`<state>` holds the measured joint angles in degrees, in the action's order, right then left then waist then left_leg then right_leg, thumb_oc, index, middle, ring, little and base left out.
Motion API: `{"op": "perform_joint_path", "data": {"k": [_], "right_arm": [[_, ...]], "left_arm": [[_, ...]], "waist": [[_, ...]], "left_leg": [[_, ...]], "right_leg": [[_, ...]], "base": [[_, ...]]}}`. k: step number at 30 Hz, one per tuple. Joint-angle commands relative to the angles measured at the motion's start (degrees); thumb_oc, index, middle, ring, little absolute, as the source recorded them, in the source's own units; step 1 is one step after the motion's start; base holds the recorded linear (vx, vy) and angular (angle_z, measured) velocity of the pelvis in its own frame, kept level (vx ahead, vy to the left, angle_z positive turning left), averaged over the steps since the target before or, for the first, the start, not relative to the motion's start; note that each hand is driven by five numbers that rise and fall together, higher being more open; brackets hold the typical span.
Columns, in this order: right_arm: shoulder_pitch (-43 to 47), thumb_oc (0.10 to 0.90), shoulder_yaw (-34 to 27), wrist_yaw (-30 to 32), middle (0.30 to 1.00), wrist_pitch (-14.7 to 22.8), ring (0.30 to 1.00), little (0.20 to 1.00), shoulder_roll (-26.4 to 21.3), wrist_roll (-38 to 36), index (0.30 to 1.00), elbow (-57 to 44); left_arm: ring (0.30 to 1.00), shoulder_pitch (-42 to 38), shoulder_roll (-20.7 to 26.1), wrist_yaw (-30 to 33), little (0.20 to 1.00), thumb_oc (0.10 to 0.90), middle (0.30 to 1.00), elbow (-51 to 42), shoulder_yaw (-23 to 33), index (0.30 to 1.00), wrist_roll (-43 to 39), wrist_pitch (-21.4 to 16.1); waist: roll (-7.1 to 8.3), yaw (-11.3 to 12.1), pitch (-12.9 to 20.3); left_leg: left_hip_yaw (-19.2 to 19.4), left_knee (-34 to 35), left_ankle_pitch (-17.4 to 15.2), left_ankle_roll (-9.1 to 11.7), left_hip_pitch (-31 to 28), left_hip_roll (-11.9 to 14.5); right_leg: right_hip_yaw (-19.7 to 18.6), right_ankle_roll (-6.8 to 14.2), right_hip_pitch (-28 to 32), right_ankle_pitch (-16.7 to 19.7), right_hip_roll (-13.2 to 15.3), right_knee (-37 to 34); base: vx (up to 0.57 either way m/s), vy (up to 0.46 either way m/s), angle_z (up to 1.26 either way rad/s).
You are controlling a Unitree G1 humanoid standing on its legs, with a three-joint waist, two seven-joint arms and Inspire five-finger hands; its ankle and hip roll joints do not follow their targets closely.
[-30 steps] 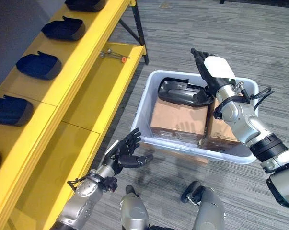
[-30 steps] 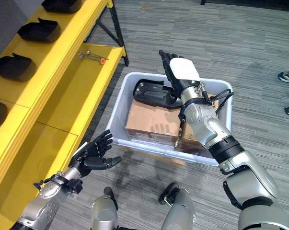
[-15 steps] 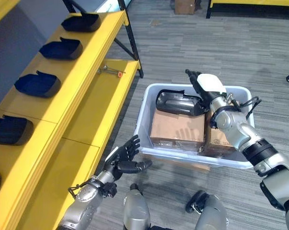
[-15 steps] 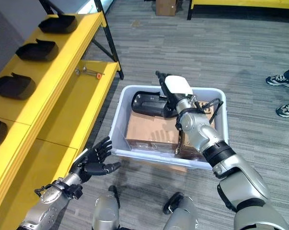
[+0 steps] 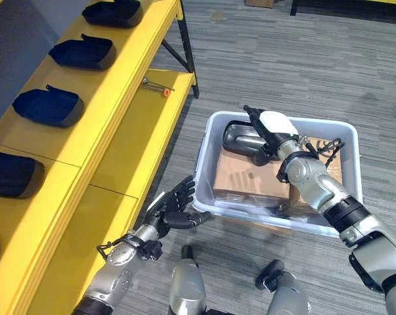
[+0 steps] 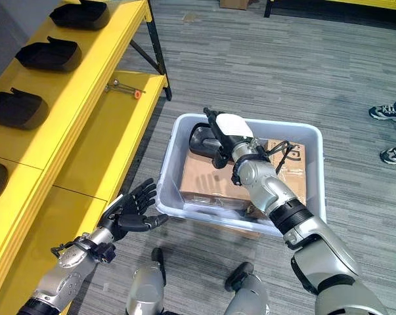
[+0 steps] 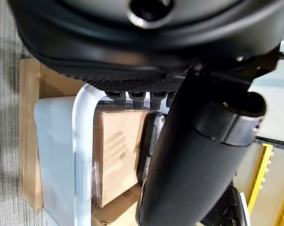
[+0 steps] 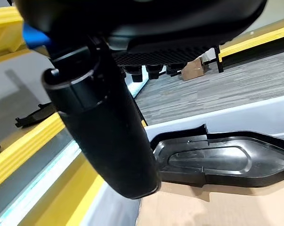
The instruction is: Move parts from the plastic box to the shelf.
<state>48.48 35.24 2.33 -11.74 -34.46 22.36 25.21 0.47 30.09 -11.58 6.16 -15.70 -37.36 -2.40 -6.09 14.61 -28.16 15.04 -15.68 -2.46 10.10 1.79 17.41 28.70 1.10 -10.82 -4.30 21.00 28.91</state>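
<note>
Left eye view is showing the right hand (image 5: 271,128) reaching over the black part (image 5: 240,137), which is lying on cardboard boxes (image 5: 250,177) at the far end of the plastic box (image 5: 207,177), its fingers straight and grasping nothing. Just beside the box's near corner, the left hand (image 5: 173,211) is hovering with fingers spread, while more black parts (image 5: 46,107) are sitting on the yellow shelf (image 5: 112,131) beside the box.

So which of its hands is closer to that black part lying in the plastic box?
The right hand. It is directly above the black part inside the plastic box, fingers straight. The left hand is outside the box, open, beside its near corner.
</note>
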Motion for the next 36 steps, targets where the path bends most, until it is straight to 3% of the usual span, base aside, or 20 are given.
{"op": "perform_joint_path", "data": {"k": [1,10,17,27,31,36], "right_arm": [[8.97,0.900,-1.41,4.21,1.000,1.16,1.000,1.000,-0.96,2.19,1.000,-0.38],[12.49,0.900,-2.34,7.08,1.000,-0.72,1.000,1.000,-3.70,3.16,1.000,6.54],[16.58,0.900,-1.70,9.94,1.000,-1.24,1.000,1.000,-5.48,7.57,1.000,11.56],[22.06,0.900,1.61,13.06,1.000,-4.96,1.000,1.000,-7.18,12.46,1.000,12.58],[24.23,0.900,3.08,13.36,1.000,-4.28,1.000,1.000,-7.86,14.86,1.000,14.25],[26.55,0.900,4.68,13.10,1.000,-7.03,1.000,1.000,-8.59,14.31,1.000,15.55]], "left_arm": [[1.000,2.37,1.06,-1.33,1.000,0.900,1.000,-7.77,0.94,1.000,0.94,-4.21],[1.000,2.83,3.13,-3.77,1.000,0.900,1.000,-10.54,1.73,1.000,1.31,-0.78],[1.000,3.36,4.64,-4.49,1.000,0.900,1.000,-12.85,0.83,1.000,0.65,0.19],[1.000,2.00,5.79,-3.54,1.000,0.900,1.000,-14.22,-0.10,1.000,-1.97,0.73],[1.000,1.55,5.97,-1.78,1.000,0.900,1.000,-14.61,-0.04,1.000,-1.83,0.55],[1.000,1.19,6.04,-1.40,1.000,0.900,1.000,-13.96,-0.08,1.000,-2.20,0.28]], "waist": [[0.72,2.24,1.77],[-0.92,4.08,-1.37],[-2.68,5.52,-1.63],[-4.69,5.91,-1.63],[-4.87,6.14,-1.63],[-4.89,6.00,-1.63]], "left_leg": [[-4.17,6.36,7.63,-3.41,7.84,-2.47],[-6.58,2.77,7.56,-4.02,13.10,-4.64],[-7.35,-2.25,5.84,-5.54,22.57,-7.07],[-7.06,-8.41,3.61,-7.03,34.10,-7.19],[-7.39,-11.40,2.12,-7.76,37.75,-7.38],[-7.23,-14.98,0.22,-8.45,41.81,-7.07]], "right_leg": [[0.79,5.40,9.31,-13.77,2.27,7.62],[0.63,3.64,5.40,-18.64,2.03,15.46],[-0.35,3.25,-4.31,-20.97,3.99,22.84],[-2.50,2.31,-15.55,-21.82,4.75,27.87],[-2.99,1.73,-18.90,-22.37,4.94,29.90],[-3.73,1.02,-23.14,-23.11,4.92,32.66]], "base": [[0.12,-0.085,0.07],[0.10,-0.055,0.10],[0.07,-0.010,0.08],[0.05,0.036,-0.02],[0.02,0.027,-0.04],[0.01,0.020,-0.02]]}}
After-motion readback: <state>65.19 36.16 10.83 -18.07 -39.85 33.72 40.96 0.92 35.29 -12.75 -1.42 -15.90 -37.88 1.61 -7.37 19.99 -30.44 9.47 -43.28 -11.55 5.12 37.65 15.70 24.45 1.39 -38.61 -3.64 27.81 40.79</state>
